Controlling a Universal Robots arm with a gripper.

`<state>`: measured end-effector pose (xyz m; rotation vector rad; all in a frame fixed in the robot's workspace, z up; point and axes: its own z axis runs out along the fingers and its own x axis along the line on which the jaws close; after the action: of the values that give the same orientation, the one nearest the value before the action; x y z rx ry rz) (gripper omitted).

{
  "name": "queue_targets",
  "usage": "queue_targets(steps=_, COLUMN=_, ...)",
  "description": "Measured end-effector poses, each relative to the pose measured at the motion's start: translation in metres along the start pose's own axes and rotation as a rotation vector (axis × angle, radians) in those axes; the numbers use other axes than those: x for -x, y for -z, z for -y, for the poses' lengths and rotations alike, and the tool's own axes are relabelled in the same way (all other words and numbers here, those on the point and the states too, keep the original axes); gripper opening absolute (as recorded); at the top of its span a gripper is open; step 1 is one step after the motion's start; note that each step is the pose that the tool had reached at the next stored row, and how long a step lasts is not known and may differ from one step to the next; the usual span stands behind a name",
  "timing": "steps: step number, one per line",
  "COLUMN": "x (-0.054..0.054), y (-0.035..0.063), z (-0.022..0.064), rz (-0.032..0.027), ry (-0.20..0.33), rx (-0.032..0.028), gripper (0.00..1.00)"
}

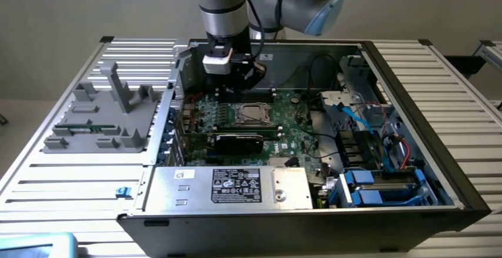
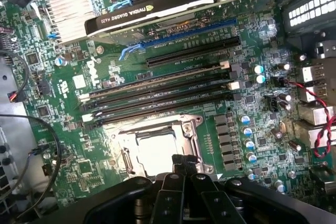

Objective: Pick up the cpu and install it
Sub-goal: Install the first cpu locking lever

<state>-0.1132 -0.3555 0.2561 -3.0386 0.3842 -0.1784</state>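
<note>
Claw [image 2: 182, 174]: fingers drawn together, tips meeting over the near edge of the socket in the wrist view; nothing can be made out between them. In the exterior view it hangs low inside the open case, its tips lost against the dark back wall.
Cpu [image 2: 156, 151]: the pale silver square lies flat inside the metal socket frame [image 2: 125, 157] on the motherboard [image 2: 173, 51]; its near edge is covered by the claw's black fingers [image 2: 169, 203]. From the exterior view it reads as a small bright square [image 1: 250, 113] in the middle of the board, just ahead of the arm.
Arm [image 1: 222, 11]: comes down from above the case; its upper part is cut off by the frame edge.
Computer case [image 1: 439, 152]: lies open on the slatted table [image 1: 63, 176], side panel off.
Graphics card [image 2: 152, 4]: black, runs across the board beyond the memory slots [image 2: 157, 90]; its far end is cut off.
Silver box with white label [image 1: 231, 186]: fills the near side of the case and hides the board beneath it.
Grey tray [image 1: 102, 120]: sits on the table at the exterior view's left, with upright pegs; what lies in it is too small to tell.
Cables [image 1: 368, 123]: blue and red runs at the exterior view's right, tangled over the drive bays.
</note>
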Motion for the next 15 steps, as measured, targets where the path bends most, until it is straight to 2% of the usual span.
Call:
queue_targets(steps=7, x=-0.002, y=0.0193, z=0.0017, rz=0.0104, ry=0.016, rx=0.0005, gripper=0.11)
queue_targets(steps=10, x=-0.002, y=0.0216, z=0.002, rz=0.0177, ry=0.034, rx=0.003, gripper=0.11)
queue_targets(steps=12, x=-0.001, y=0.0217, z=0.0022, rz=0.019, ry=0.052, rx=0.01, gripper=0.11)
queue_targets(steps=15, x=-0.001, y=0.0221, z=0.0024, rz=0.0257, ry=0.081, rx=0.0102, gripper=0.11)
